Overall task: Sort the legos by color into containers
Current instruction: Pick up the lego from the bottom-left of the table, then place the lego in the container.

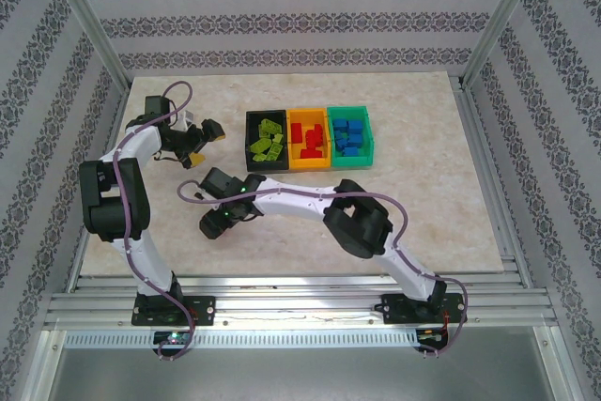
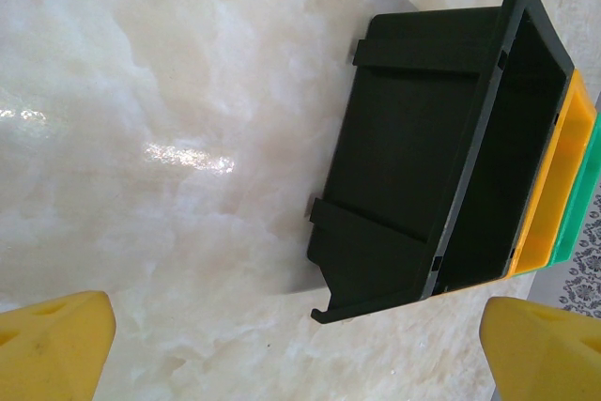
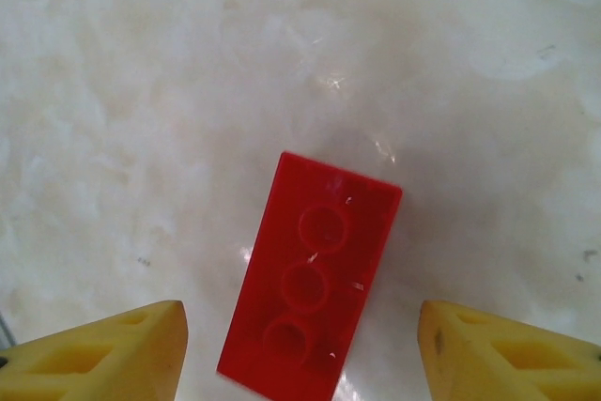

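A pale marbled table (image 1: 423, 204) is seen from the top camera, and both arms are reached out over its left half. Toward the far middle, three joined bins are set in a row: the black bin (image 1: 252, 162) on the left, the orange-yellow bin (image 1: 309, 164) in the middle and the green bin (image 1: 349, 161) on the right. Lime bricks (image 1: 268, 143) are held in the black one, red bricks (image 1: 310, 141) in the orange-yellow one and blue bricks (image 1: 349, 135) in the green one.

The left gripper (image 1: 205, 145) is held just left of the black bin with its jaws spread wide and nothing between them; in its wrist view the bin's outer wall is seen ahead of the yellow fingertips (image 2: 47, 345).

The right gripper (image 1: 211, 223) is pointed down at the table, nearer than the bins and to their left. In its wrist view a single red brick (image 3: 315, 279) is found lying on the bare table between the two yellow fingertips (image 3: 103, 354) (hollow underside up, three round tubes showing). The jaws are parted, a gap is left on either side, and the brick is touched by neither finger
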`<move>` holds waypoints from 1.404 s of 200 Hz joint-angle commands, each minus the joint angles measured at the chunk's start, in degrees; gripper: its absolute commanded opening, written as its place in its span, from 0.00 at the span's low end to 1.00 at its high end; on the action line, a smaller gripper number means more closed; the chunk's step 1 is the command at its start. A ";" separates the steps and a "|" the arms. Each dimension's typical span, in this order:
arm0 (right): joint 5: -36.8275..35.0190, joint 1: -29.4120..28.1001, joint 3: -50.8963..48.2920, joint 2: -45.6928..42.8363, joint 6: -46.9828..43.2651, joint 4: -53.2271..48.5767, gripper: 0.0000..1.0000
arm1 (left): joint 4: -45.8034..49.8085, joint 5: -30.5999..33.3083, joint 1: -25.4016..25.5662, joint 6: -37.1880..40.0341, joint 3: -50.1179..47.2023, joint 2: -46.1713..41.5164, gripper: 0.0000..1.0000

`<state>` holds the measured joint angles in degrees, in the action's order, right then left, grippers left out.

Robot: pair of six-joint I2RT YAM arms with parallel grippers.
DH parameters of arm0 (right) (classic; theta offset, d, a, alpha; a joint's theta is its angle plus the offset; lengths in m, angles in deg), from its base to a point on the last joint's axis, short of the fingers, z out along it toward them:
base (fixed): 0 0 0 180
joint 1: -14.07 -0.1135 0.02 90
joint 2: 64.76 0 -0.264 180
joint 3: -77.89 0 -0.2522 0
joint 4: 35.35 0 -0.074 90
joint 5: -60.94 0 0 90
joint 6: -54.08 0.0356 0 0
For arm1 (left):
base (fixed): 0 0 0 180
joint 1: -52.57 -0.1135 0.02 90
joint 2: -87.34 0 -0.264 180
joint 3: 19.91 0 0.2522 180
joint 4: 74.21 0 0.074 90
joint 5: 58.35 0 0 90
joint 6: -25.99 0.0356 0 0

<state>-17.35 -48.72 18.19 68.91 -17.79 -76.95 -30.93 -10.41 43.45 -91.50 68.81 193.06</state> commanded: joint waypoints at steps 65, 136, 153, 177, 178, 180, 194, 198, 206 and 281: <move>-5.56 0.23 -4.32 -2.91 0.85 -1.27 0.35 | 0.62 -1.44 -0.89 0.32 0.44 -0.50 1.00; -10.95 12.58 -24.00 -24.06 0.78 7.12 0.34 | 0.31 -1.47 -0.90 0.10 0.45 -0.58 1.00; -10.47 17.02 -25.27 -26.68 0.60 7.59 0.35 | 0.18 -1.61 -0.94 0.06 0.37 -0.42 1.00; -10.17 22.87 -24.90 -28.02 0.42 8.52 0.35 | 0.45 -1.44 -0.91 0.18 0.28 -0.35 1.00; -10.15 23.09 -24.81 -27.93 0.42 8.51 0.35 | 0.45 -1.44 -0.90 0.16 0.28 -0.38 1.00; -10.19 23.53 -24.63 -27.87 0.41 8.57 0.35 | 0.45 -1.38 -0.90 0.22 0.34 -0.45 1.00; -9.76 26.49 -22.30 -26.63 0.16 8.00 0.36 | 0.28 -1.35 -0.89 0.15 0.36 -0.32 1.00; -9.85 27.19 -21.51 -26.14 0.07 7.75 0.36 | 0.32 -1.35 -0.89 0.13 0.36 -0.41 1.00; -9.85 28.42 -19.95 -25.02 -0.10 7.19 0.37 | 0.61 -1.20 -0.89 0.35 0.36 -0.25 1.00; -8.98 30.79 -20.41 -24.66 -0.68 5.66 0.63 | 0.71 -0.60 -0.89 0.59 0.63 -0.09 1.00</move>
<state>-26.66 -17.04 1.95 48.08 -17.92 -71.14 -30.95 -11.20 43.45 -91.50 68.81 193.06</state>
